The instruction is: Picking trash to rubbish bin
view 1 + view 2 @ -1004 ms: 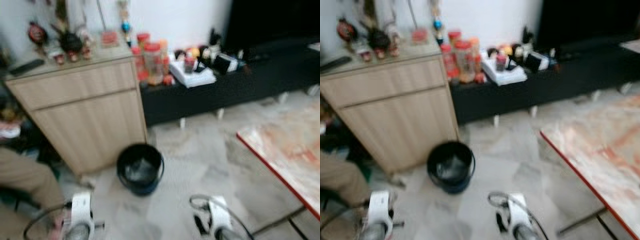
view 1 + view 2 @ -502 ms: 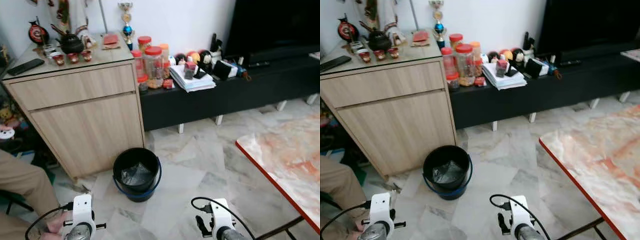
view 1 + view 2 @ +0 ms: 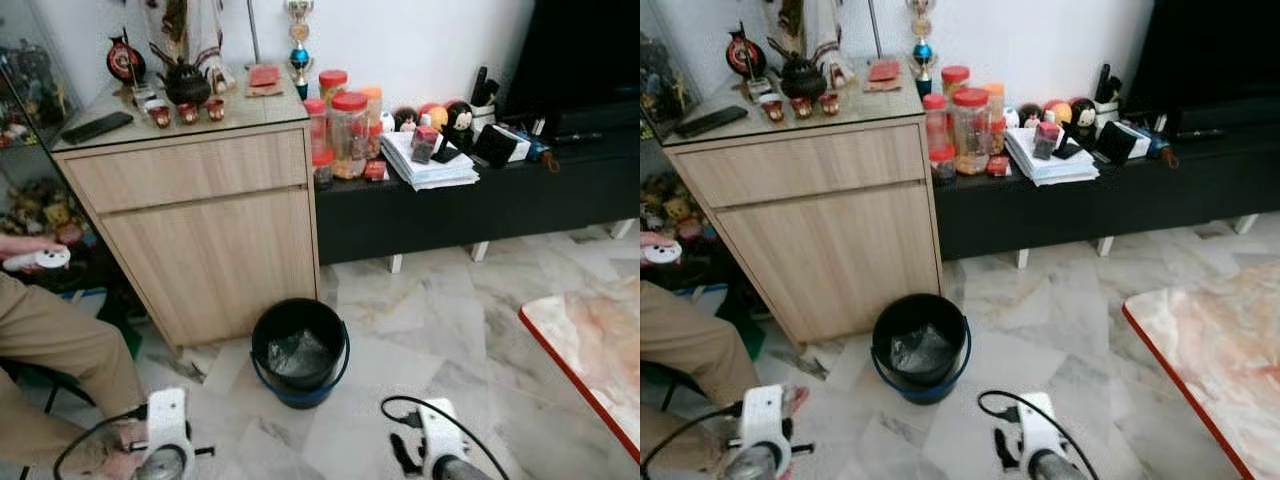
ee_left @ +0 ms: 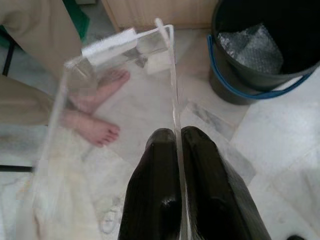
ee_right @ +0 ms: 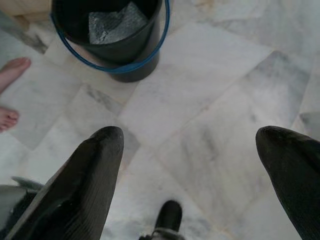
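Note:
A black rubbish bin (image 3: 297, 392) with a blue handle stands on the marble floor in front of the wooden cabinet, with crumpled clear wrap (image 3: 296, 353) lying inside. My left gripper (image 4: 176, 134) is shut on the thin edge of a clear plastic trash box (image 4: 111, 43), held low over the floor short of the bin (image 4: 240, 82). My right gripper (image 5: 190, 137) is open with nothing between its fingers, above bare tiles, the bin (image 5: 131, 56) ahead of it. Both wrists show at the bottom of the left eye view: left arm (image 3: 165, 440), right arm (image 3: 440, 455).
A seated person in tan trousers (image 3: 50, 340) is at the left, bare feet (image 4: 97, 132) close to my left gripper. The cabinet (image 3: 210, 235) and a black low bench (image 3: 480, 205) with jars stand behind the bin. A red-edged table (image 3: 590, 350) is at the right.
The camera has turned left, so the cabinet, bin and table sit further right in the picture, and the blur has gone. Both arms hang as before.

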### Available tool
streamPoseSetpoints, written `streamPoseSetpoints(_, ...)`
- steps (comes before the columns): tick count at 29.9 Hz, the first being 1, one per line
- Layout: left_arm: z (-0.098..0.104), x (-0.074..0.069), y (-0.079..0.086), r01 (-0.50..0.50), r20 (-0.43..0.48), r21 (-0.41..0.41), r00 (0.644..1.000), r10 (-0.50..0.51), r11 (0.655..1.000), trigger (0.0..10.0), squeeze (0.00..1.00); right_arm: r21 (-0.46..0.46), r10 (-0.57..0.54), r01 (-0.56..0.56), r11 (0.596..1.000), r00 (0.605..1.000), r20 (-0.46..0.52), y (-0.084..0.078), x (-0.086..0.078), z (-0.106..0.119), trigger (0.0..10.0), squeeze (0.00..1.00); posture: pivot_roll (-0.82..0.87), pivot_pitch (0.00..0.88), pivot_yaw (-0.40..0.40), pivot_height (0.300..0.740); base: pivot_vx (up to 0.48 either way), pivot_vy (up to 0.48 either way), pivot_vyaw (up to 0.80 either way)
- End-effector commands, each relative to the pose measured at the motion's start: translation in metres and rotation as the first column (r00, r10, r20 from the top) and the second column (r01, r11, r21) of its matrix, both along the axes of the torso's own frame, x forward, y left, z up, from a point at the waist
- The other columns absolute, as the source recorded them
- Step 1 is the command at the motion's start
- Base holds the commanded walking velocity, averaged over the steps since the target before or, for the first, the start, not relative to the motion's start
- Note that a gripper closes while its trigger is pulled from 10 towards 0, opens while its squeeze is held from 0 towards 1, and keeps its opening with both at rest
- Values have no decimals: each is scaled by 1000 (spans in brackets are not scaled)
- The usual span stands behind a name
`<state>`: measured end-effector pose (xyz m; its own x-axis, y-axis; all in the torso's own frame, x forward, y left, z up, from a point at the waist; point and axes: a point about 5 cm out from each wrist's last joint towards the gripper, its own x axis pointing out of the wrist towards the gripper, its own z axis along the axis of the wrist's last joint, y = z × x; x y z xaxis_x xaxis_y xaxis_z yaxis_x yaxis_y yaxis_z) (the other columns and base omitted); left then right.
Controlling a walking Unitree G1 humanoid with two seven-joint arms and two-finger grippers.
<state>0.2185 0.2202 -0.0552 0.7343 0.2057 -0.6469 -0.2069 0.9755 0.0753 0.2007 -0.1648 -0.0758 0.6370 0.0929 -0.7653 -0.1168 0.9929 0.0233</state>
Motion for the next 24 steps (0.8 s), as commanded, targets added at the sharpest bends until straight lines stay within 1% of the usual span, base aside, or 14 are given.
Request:
streamPoseSetpoints(1, 2, -1, 11, -9, -5, 28, 1000, 9, 1000, 10000, 0, 26, 5, -5, 1000, 1000, 16, 10, 6, 3, 10000, 0, 83, 0, 35, 740, 326, 0, 0)
streamPoseSetpoints(7, 1, -2, 10, -6, -6, 28, 1000, 6, 1000, 10000, 0, 28, -4, 3, 1000, 1000, 17, 9, 6, 3, 10000, 0, 86, 0, 33, 740, 324, 0, 0)
streamPoseSetpoints(18, 2, -2, 12, -29, -1, 24, 1000, 29, 999, 10000, 0, 37, -10, 9, 999, 1000, 28, 8, 9, 5, 10000, 0, 100, 0, 17, 740, 326, 0, 0)
streamPoseSetpoints(21, 1, -3, 12, -32, -2, 24, 999, 32, 999, 10000, 0, 24, 12, -13, 1000, 999, 33, 8, 9, 5, 10000, 0, 102, 0, 15, 740, 330, 0, 0)
streamPoseSetpoints(24, 1, -4, 13, -35, -2, 24, 999, 35, 999, 10000, 0, 8, 18, -18, 1000, 999, 40, 7, 9, 5, 10000, 0, 104, 0, 14, 740, 326, 0, 681)
